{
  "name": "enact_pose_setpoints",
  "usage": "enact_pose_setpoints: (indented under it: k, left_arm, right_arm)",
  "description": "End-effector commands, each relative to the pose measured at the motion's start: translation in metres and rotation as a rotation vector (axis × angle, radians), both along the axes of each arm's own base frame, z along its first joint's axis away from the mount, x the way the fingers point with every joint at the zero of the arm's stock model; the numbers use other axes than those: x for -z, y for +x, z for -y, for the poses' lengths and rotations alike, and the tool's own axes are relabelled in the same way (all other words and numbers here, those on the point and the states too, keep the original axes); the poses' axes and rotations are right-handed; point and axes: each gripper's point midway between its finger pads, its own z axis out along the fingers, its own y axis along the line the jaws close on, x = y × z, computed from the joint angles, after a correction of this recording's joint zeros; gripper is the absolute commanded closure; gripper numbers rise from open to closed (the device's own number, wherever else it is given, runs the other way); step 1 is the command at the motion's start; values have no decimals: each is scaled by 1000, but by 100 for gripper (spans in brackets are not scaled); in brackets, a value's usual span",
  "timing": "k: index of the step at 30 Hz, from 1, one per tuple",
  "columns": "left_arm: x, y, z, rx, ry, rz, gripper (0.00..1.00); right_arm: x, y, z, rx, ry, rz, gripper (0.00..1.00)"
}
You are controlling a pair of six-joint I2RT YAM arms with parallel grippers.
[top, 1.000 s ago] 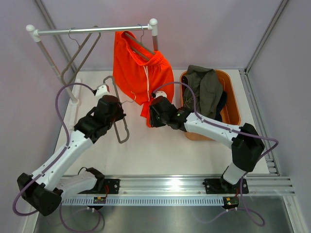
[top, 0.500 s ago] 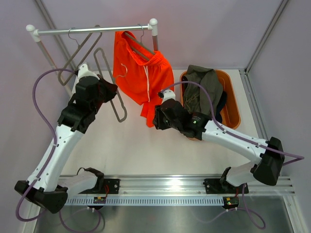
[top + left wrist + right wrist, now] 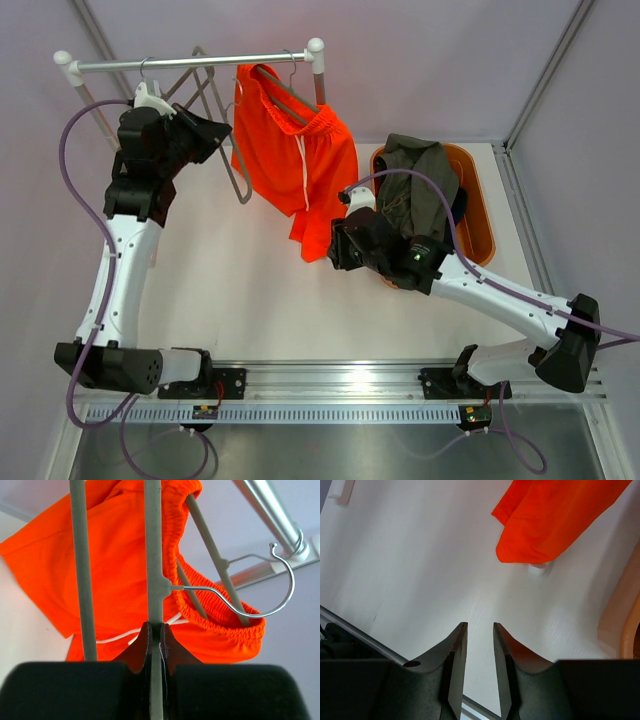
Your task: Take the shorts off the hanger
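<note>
The bright orange shorts [image 3: 295, 150] hang from a grey hanger on the rail [image 3: 190, 62], and their hem reaches the table. The olive-grey shorts [image 3: 420, 180] lie in the orange basket [image 3: 480, 215] over the dark navy shorts [image 3: 458, 212]. My left gripper [image 3: 213, 130] is raised beside the rail and is shut on the bar of an empty grey hanger [image 3: 153, 575]. That hanger's wire hook [image 3: 282, 587] sits just under the rail [image 3: 272, 510], in front of the orange shorts [image 3: 110, 565]. My right gripper [image 3: 340, 245] is open and empty over the table, short of the orange hem [image 3: 550, 525].
Another empty grey hanger [image 3: 175, 92] hangs at the rail's left part. The rack's white posts [image 3: 318, 60] stand at the back. The basket's wall [image 3: 625, 625] is close on my right gripper's right. The metal base rail [image 3: 350, 385] runs along the near edge.
My left arm has lifted the empty hanger from over the table up to the rail. My right gripper has drawn back a little from the orange hem, toward the right.
</note>
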Motion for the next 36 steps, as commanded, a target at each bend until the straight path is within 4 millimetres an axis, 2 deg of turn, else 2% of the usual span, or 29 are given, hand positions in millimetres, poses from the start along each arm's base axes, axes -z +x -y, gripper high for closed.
enact_pose_setpoints:
  k: [1, 7, 12, 13, 19, 36]
  left_arm:
    - [-47, 6, 8, 111, -90, 130, 100]
    - [-56, 25, 3, 141, -151, 157, 100]
    - [-65, 30, 3, 161, -166, 184, 100]
    - [-66, 34, -8, 139, -167, 192, 100]
    - [-68, 42, -23, 115, -197, 207, 100]
    - [-54, 80, -55, 47, -230, 158, 100]
  right_arm:
    - [-10, 2, 11, 28, -12, 44, 64]
    - [-10, 2, 12, 31, -20, 46, 64]
    - [0, 3, 12, 35, -45, 32, 64]
    - [1, 3, 11, 34, -46, 30, 64]
    - [7, 4, 10, 34, -58, 21, 64]
    - [11, 2, 14, 43, -76, 10, 64]
